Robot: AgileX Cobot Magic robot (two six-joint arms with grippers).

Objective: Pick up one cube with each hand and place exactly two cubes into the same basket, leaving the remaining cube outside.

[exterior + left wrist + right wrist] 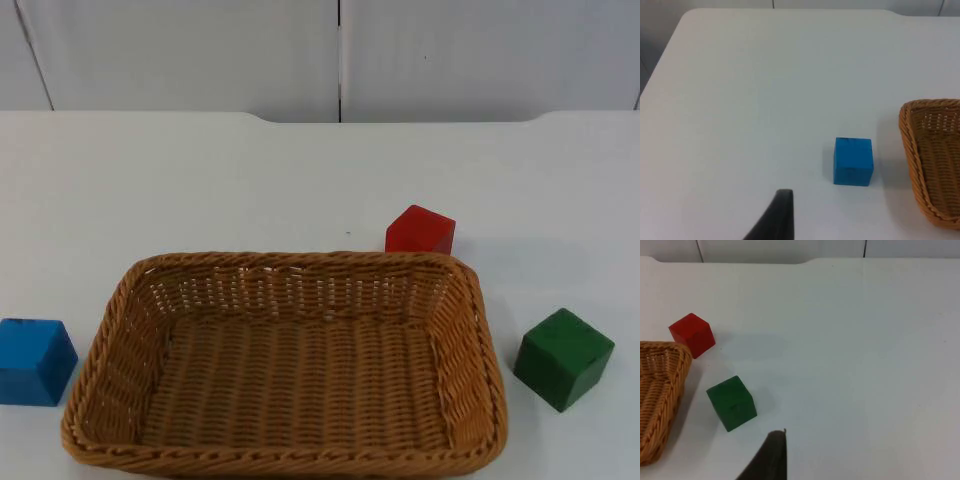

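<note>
On table, basket (290,440) long axis left-right, three cubes outside; pincer states unclear

- The white bench (250,170) carries a woven basket (110,330), nothing inside it.
- A blue cube (33,360) sits near the basket's left side.
- A red cube (420,230) stands just behind its far right corner.
- A green cube (563,357) lies near its right side.
</note>
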